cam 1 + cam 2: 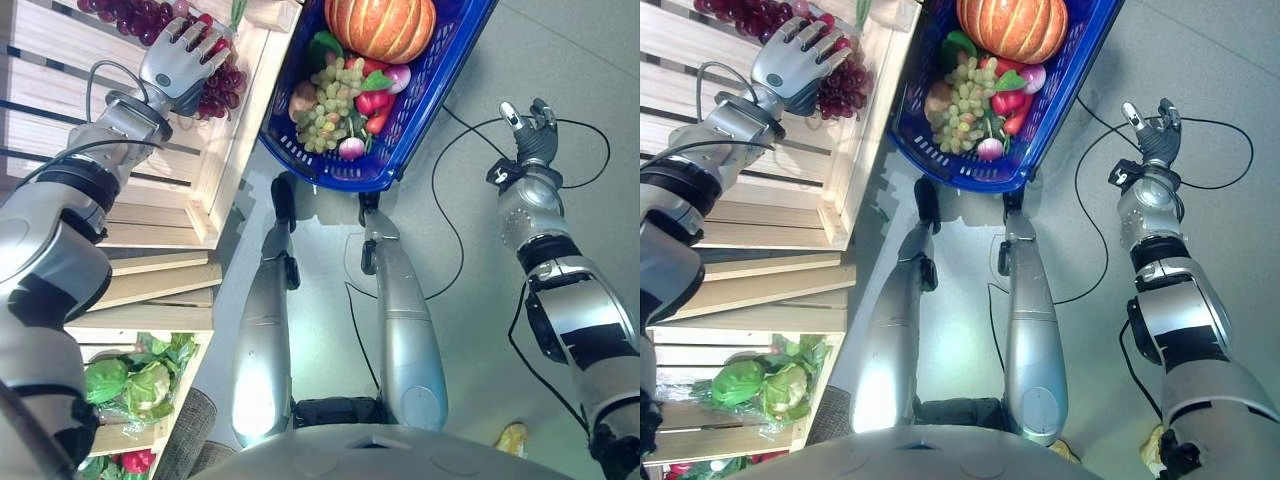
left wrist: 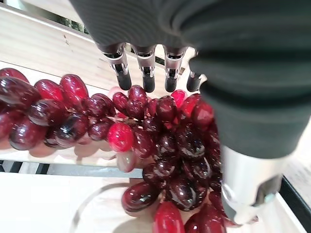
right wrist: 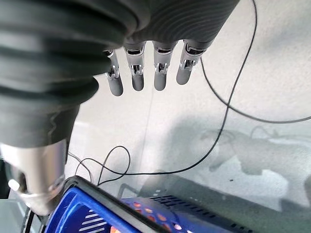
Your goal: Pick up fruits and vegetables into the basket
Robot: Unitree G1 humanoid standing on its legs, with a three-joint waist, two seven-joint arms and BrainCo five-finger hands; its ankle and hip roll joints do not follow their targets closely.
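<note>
Red grapes (image 2: 160, 145) lie in a bunch on the wooden crate shelf (image 1: 60, 60), under the left hand (image 1: 178, 58), whose fingers (image 2: 146, 73) reach nearly straight over them without closing. Beside the crate stands the blue basket (image 1: 420, 110), with a pumpkin (image 1: 380, 25) and green grapes (image 1: 325, 105) inside. Over the floor, the right hand (image 1: 532, 128) hangs open, holding nothing.
</note>
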